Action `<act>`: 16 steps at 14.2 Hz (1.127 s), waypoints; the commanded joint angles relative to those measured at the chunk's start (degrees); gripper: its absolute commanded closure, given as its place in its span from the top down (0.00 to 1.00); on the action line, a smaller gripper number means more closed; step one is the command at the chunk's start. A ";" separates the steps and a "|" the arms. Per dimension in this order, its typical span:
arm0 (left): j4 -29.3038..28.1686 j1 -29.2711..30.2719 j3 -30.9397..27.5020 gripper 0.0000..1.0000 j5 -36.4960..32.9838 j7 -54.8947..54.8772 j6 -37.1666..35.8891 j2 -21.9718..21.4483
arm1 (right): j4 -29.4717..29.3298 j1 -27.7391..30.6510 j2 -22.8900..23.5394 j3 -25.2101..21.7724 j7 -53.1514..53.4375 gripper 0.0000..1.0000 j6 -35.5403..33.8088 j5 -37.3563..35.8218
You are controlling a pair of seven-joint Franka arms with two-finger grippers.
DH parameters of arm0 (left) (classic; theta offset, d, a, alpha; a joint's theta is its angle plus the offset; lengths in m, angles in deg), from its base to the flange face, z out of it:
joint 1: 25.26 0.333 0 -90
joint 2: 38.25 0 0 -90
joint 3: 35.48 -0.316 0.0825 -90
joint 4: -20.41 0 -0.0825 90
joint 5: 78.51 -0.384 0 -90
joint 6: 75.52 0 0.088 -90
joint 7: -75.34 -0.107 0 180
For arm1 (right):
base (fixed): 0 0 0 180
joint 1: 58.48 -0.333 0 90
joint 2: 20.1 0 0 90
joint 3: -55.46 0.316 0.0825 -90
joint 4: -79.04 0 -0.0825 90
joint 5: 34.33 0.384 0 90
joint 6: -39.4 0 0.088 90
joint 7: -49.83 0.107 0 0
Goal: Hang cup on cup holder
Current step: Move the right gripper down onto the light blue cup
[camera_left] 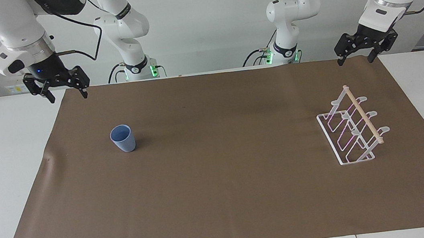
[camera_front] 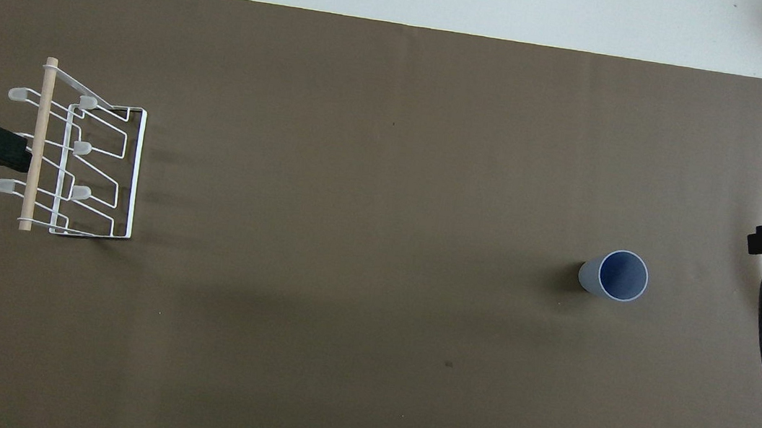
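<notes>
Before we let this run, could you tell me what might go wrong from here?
1. The cup stands upright, mouth up, toward the right arm's end of the brown mat, while the cup holder sits toward the left arm's end; a long carry or handover may slip.
2. It is smooth and handleless, so it may tip when gripped.
3. The wire holder looks light and may shift.
</notes>
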 commanded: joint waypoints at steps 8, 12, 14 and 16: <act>-0.80 -0.13 -0.18 1.00 -1.03 0.55 -0.60 -0.88 | 4.95 -0.11 -2.47 -0.04 -0.35 1.00 2.47 -0.22; -0.80 -0.13 -0.18 1.00 -1.03 0.55 -0.60 -0.88 | 15.49 -0.72 -6.51 0.13 -0.18 1.00 10.99 -0.22; -0.80 -0.13 -0.18 1.00 -1.03 0.55 -0.60 -0.88 | 19.54 -0.73 -6.26 0.31 -0.09 1.00 14.43 -0.13; -0.80 -0.13 -0.18 1.00 -1.03 0.55 -0.60 -0.88 | 22.45 -1.16 -5.91 0.48 0.26 1.00 17.76 2.75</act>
